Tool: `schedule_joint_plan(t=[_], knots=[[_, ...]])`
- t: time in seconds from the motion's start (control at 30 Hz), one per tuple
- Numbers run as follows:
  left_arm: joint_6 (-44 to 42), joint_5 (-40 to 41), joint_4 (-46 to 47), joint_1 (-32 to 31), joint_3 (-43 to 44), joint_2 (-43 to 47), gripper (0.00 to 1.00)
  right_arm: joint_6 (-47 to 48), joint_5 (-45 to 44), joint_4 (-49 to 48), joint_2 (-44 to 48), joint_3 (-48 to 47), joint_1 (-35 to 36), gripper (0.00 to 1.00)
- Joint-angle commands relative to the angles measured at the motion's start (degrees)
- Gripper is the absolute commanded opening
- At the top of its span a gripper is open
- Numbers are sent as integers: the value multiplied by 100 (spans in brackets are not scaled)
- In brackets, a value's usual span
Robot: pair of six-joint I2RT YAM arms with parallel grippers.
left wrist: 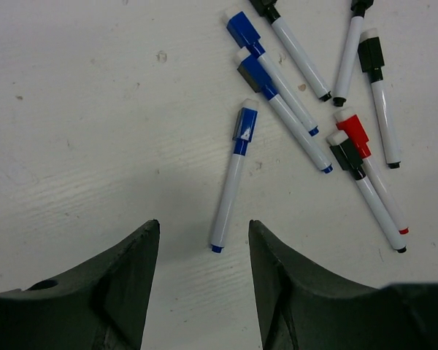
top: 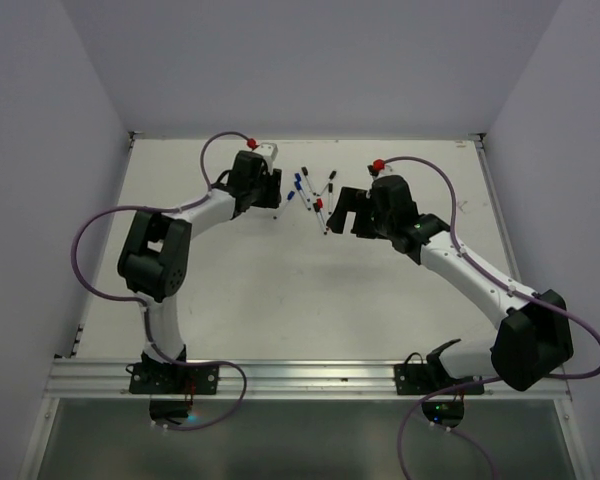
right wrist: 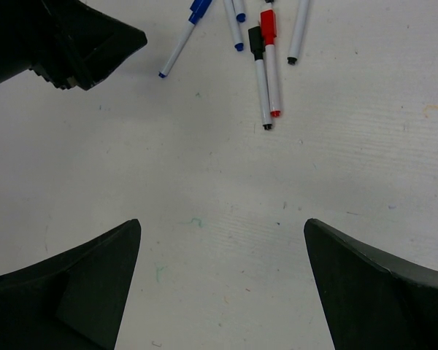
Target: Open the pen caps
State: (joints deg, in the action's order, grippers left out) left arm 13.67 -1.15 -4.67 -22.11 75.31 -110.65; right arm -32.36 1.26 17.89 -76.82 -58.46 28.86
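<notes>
Surface: white table (top: 280,290) with plain walls behind it.
Left jaws: the left gripper (left wrist: 204,226) is spread and holds nothing; the tail of a blue pen (left wrist: 228,186) lies just at its gap.
Right jaws: the right gripper (right wrist: 220,224) is spread wide over bare table and is empty.
Pen caps: the pen caps (left wrist: 244,124) are clustered between the arms, toward the far side.
Progress: every cap in view looks seated on its barrel, so I judge none opened and all left to do.

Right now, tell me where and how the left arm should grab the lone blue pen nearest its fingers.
Grip the blue pen on its white barrel, about mid-length, coming down at a slant with the left fingers straddling it. It lies flat, apart from the other pens, with bare table on both sides, and that leaves its blue cap free to pull.
</notes>
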Motion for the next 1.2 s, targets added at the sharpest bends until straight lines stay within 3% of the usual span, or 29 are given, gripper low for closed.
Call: schedule_joint_plan(t=[0.0,0.4,0.57,0.87,1.03,1.13,1.17], knots=[[-216,-307,256,-57,379,-246,56,-16,50,-251,26,27,5,98],[-180,-97,98,-180,573,-642,56,-25,68,-277,-185,1,5,98],[-330,457,-227,-355,906,-914,55,-42,24,-269,-150,45,5,99],[-321,783,-395,-435,828,-1081,47,-16,-91,-251,-26,141,5,99],[-295,748,-342,-435,766,-1152,39,-42,-99,-251,18,203,5,98],[-295,748,-351,-452,766,-1204,29,-86,-108,-181,18,229,5,99],[-295,774,-325,-452,740,-1204,20,-182,-378,-33,9,195,5,99]])
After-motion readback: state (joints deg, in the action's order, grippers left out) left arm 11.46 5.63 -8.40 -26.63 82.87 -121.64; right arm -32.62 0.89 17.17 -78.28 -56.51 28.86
